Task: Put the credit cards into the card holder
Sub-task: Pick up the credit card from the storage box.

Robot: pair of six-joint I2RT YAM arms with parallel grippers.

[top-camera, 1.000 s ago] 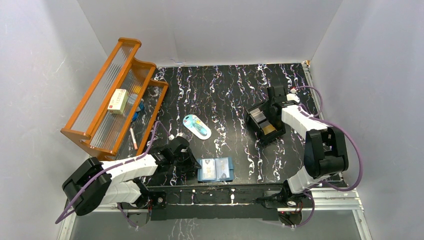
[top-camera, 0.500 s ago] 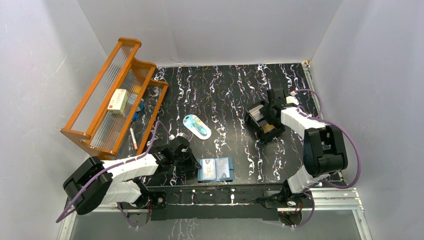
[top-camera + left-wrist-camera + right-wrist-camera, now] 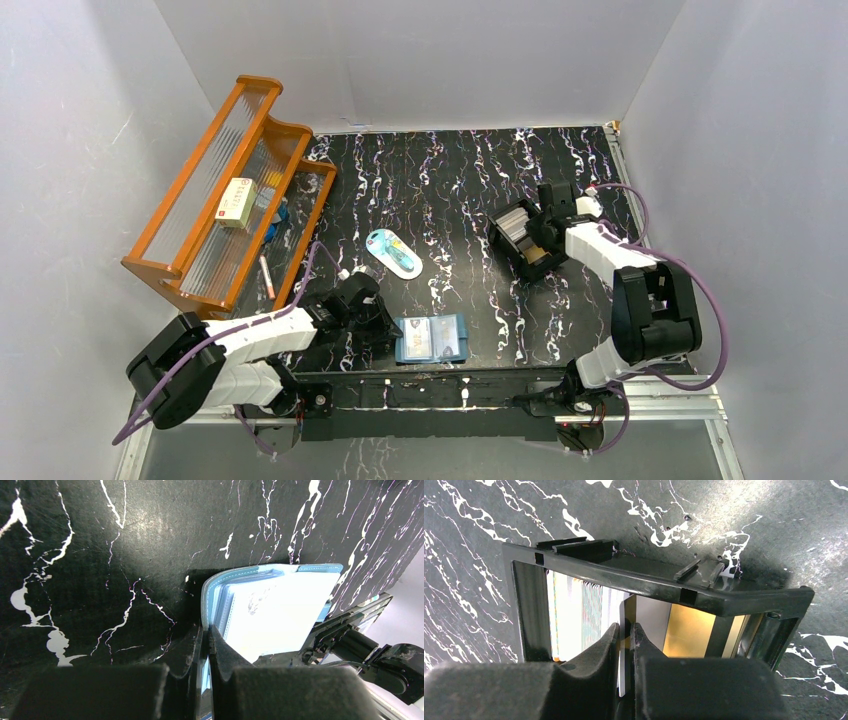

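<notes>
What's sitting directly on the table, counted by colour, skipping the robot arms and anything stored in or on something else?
Blue: 2, the wallet and the oval item
Black: 1, the open box
Orange: 1, the rack
Total: 4

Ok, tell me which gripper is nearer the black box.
Right. The right gripper reaches into the black box, shut on a card; the left gripper grips the card holder, well apart.

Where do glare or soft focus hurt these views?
Left wrist: the card holder has its inner page washed out near white, and the left gripper is soft. Right wrist: the right gripper is blurred up close, while the credit cards in the black box are sharp. Top external: evenly lit.
</notes>
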